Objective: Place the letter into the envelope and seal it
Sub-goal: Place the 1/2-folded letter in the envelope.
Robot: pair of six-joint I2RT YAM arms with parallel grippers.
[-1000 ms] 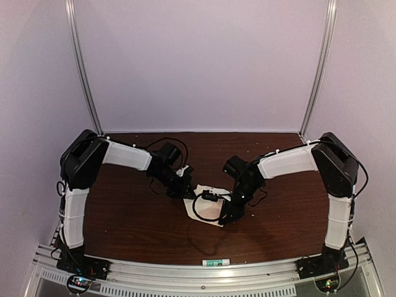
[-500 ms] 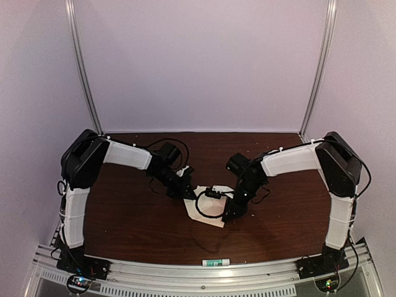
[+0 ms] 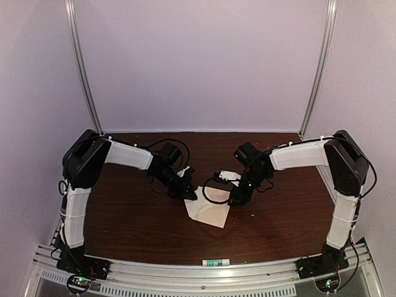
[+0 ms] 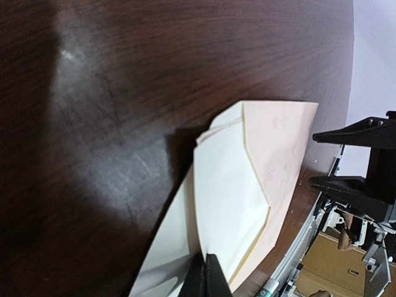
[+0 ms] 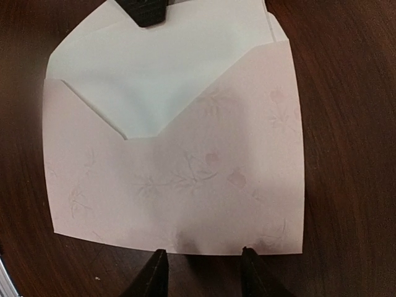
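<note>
- While the envelope [image 3: 209,213] lies flat near the middle of the counter [image 3: 124,210], its faintly floral pocket is turned up, and pale cream paper [image 5: 154,80] is seen above the V-shaped mouth.
- Whether that paper is the letter or the open flap cannot be told.
- Left hand [image 3: 190,195]: noted at the envelope's 10 o'clock in the top view. Fingers are pressed together, tip set on the pale paper.
- Right hand [image 3: 234,199]: noted at 2 o'clock. Fingers [image 5: 154,275] are spread with nothing between them, just beside the pocket's edge.
</note>
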